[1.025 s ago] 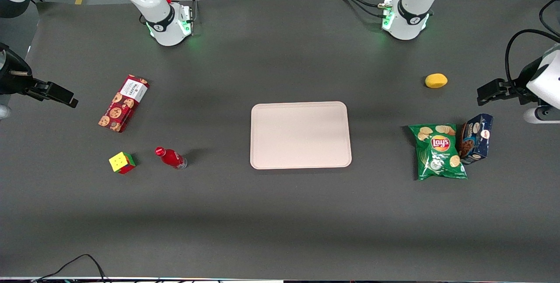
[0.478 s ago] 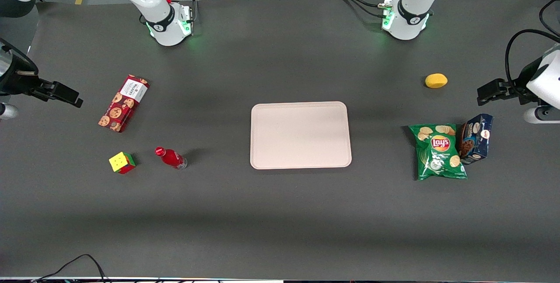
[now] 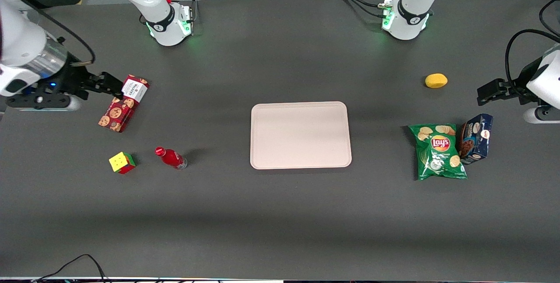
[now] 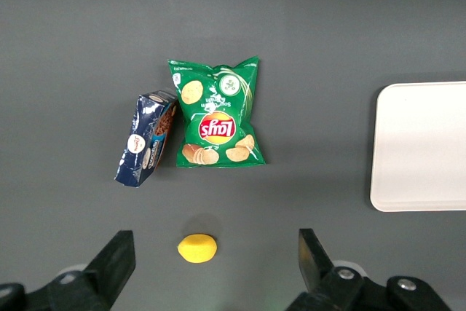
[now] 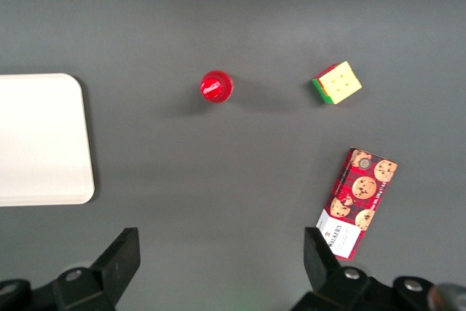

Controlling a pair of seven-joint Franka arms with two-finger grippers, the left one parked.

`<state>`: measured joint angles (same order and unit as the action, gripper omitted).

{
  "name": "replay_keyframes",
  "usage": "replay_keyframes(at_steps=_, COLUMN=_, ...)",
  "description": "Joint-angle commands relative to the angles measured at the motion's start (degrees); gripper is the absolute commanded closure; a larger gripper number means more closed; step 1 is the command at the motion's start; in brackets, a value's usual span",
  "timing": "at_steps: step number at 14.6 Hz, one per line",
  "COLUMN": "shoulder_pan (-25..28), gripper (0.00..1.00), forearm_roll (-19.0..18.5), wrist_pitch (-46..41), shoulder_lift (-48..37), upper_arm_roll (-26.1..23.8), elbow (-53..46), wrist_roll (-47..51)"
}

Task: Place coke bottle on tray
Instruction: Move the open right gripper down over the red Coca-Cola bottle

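Observation:
The coke bottle (image 3: 170, 158) stands upright on the table, between the colourful cube and the tray; the right wrist view shows its red cap from above (image 5: 216, 87). The pale pink-beige tray (image 3: 300, 134) lies flat at mid-table with nothing on it; its corner also shows in the right wrist view (image 5: 40, 138) and in the left wrist view (image 4: 422, 147). My right gripper (image 3: 109, 83) hovers high above the table at the red cookie box, farther from the front camera than the bottle. It is open and holds nothing (image 5: 222, 253).
A red cookie box (image 3: 123, 103) lies under the gripper's edge (image 5: 359, 202). A colourful cube (image 3: 121, 162) sits beside the bottle (image 5: 337, 82). Toward the parked arm's end lie a lemon (image 3: 436, 80), a green chips bag (image 3: 439, 151) and a blue box (image 3: 476, 138).
The right arm has swung in from the table's edge toward the cookie box, and its gripper now reaches the box's upper end. The bottle and tray have not moved.

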<state>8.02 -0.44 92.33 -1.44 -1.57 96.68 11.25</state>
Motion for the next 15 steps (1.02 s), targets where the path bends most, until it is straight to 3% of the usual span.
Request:
replay_keyframes(at_steps=1, shoulder_pan=0.7, gripper=0.00, forearm_roll=-1.7, wrist_pitch=0.0, shoulder_lift=7.5, upper_arm_roll=-0.1, elbow=-3.2, wrist_roll=-0.1)
replay_keyframes(at_steps=6, shoulder_pan=1.9, gripper=0.00, forearm_roll=-3.4, wrist_pitch=8.2, shoulder_lift=16.1, upper_arm_roll=-1.6, elbow=-2.5, wrist_roll=-1.0)
replay_keyframes(at_steps=9, shoulder_pan=1.8, gripper=0.00, forearm_roll=-3.4, wrist_pitch=12.4, shoulder_lift=21.1, upper_arm_roll=-1.8, elbow=-2.5, wrist_roll=-7.8)
replay_keyframes(at_steps=15, shoulder_pan=0.9, gripper=0.00, forearm_roll=-5.7, wrist_pitch=23.5, shoulder_lift=23.8, upper_arm_roll=-1.7, elbow=1.3, wrist_roll=-11.7)
